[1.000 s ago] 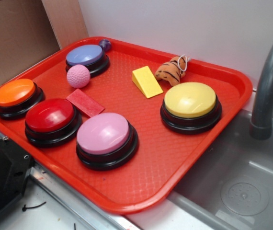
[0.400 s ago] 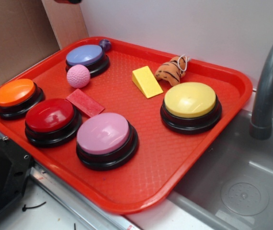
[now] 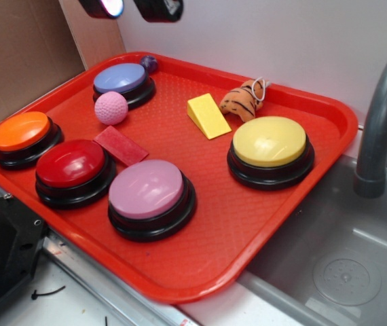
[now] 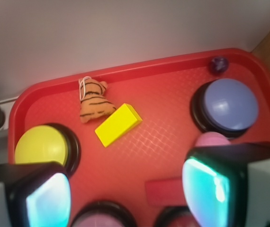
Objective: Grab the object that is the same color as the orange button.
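Pincer: the pincer (image 3: 131, 7) hangs high above the middle of the red tray (image 3: 302, 204), released, its two fingers (image 4: 206, 187) spread wide with bare tray showing between them. It holds nothing and touches nothing.
Below the pincer: the red block, the yellow wedge and the pink button sit nearest under it.
Tiger toy, place: the orange striped plush (image 3: 242, 100) lies well apart from the pincer, by the tray's far edge, just beside the yellow wedge (image 3: 208, 115) and close to the yellow button (image 3: 269, 141).
Colour match: the orange button (image 3: 21, 131) stands at the tray's left corner, well apart from the toy.
Tiger toy, handling: by its look, light, soft and squashy; it should give under the fingers rather than slip, and nothing about it seems fragile.
Where to hold: across the narrow curved body, I judge, not by the white string loop (image 4: 83, 88), which would likely slide free. The wedge alongside leaves little room for a finger on that side.
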`<move>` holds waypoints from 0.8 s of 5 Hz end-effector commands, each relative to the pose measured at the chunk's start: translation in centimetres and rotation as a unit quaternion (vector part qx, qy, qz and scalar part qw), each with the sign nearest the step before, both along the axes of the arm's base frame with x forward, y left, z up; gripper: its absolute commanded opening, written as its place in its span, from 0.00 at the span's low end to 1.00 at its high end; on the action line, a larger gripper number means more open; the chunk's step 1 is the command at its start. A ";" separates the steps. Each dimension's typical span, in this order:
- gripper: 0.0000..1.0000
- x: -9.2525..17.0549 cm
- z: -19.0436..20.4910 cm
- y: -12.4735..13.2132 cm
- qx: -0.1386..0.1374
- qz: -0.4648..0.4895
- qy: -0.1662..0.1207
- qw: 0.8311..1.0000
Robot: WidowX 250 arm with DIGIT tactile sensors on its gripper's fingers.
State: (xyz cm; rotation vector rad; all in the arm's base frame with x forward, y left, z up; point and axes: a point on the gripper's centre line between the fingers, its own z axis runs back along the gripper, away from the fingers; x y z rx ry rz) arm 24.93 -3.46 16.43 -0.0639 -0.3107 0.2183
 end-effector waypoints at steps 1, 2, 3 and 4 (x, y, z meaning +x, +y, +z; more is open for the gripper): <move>1.00 4.8 -1.9 -1.5 0.013 0.020 -0.035 0.999; 1.00 6.8 -4.0 -1.9 0.019 0.026 -0.036 0.999; 1.00 7.9 -5.4 -1.9 0.026 0.034 -0.031 0.999; 1.00 9.1 -6.9 -2.0 0.025 0.029 -0.018 0.999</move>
